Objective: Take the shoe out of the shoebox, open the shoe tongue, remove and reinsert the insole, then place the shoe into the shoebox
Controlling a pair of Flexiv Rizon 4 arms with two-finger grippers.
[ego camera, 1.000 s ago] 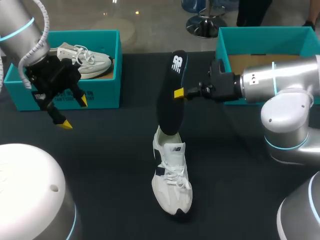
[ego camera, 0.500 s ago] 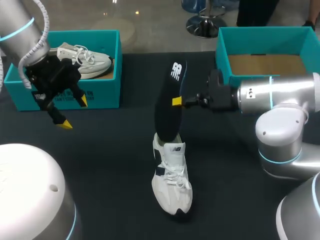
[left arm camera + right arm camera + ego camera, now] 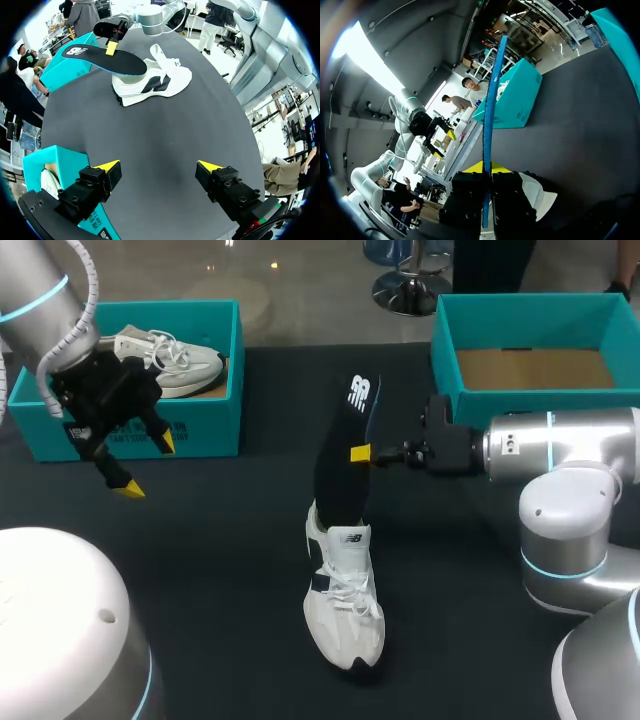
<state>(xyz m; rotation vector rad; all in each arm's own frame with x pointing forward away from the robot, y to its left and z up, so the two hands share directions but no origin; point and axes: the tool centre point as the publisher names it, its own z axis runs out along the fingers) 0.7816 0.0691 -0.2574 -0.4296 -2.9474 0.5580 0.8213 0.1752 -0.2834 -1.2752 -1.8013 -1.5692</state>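
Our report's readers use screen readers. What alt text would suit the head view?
The right gripper holds a dark insole whose lower end meets the heel opening of a white shoe on the black table. The left gripper hangs open before a teal shoebox holding a second shoe; an open teal box sits at right.

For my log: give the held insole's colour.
The insole is black, white logo, blue edge; best in left wrist view.

The black table [image 3: 200, 550] holds a shoe [image 3: 345, 612], left shoebox [image 3: 212, 430], right shoebox [image 3: 530, 303].
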